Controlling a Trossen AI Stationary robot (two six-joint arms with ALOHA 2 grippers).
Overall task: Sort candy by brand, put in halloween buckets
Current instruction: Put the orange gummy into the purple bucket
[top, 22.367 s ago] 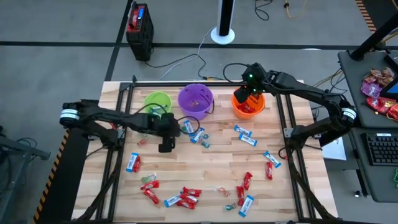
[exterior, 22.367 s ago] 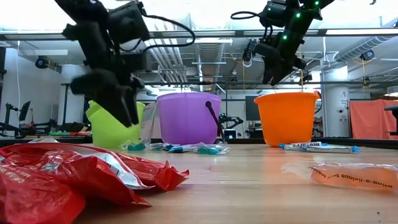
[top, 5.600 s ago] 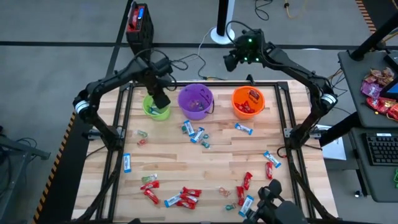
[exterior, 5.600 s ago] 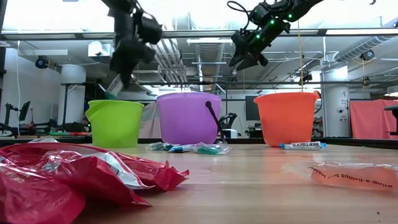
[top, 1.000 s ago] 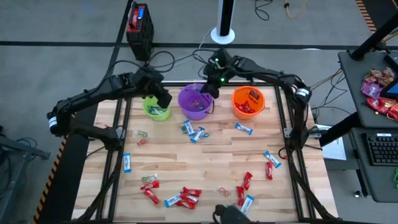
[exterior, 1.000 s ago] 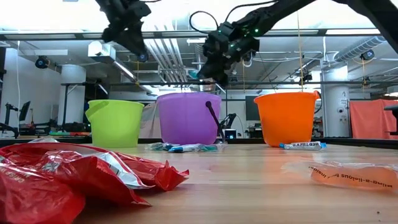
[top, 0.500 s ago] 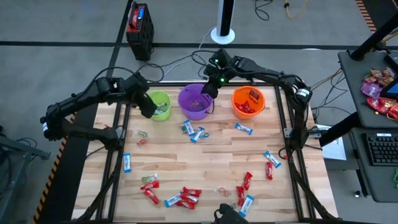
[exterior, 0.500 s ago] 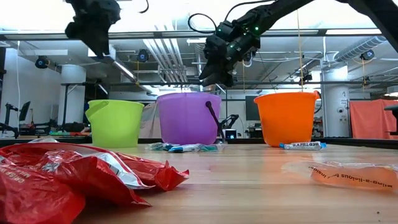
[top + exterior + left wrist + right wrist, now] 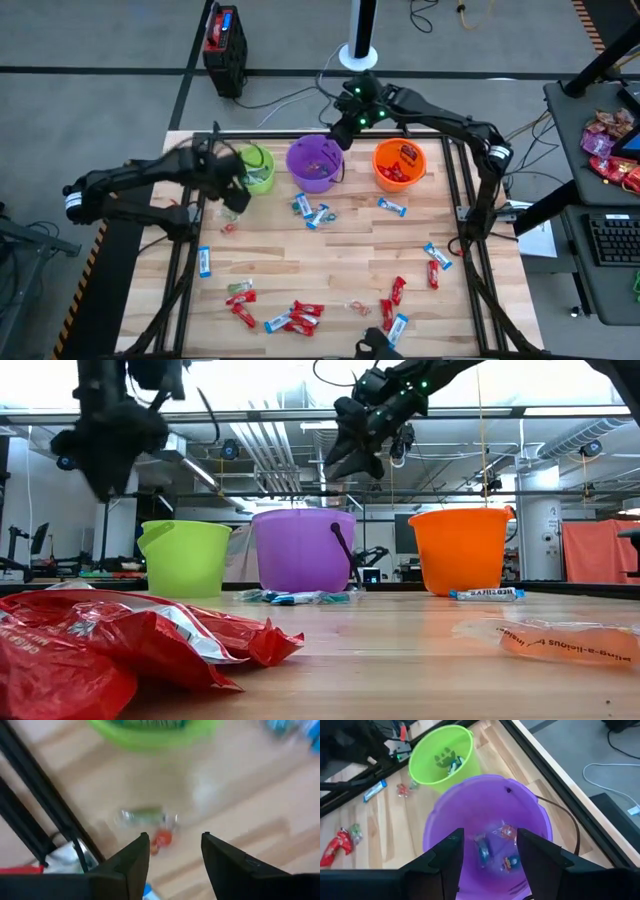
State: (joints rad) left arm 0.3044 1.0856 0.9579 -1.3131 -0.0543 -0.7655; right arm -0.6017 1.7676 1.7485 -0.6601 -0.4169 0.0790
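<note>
Tabletop (image 9: 350, 255), candies (image 9: 495, 847) inside purple bucket (image 9: 440, 820)

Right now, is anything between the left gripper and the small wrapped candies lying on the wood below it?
Nothing visible. The left gripper is open above two small candies, one greenish, one red, with bare table around them. The green bucket stands beside them, not in the path.

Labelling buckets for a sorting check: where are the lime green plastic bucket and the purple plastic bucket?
Lime green plastic bucket (image 9: 185, 558): low view, front wall.
Purple plastic bucket (image 9: 436, 827): right wrist view, rim.
</note>
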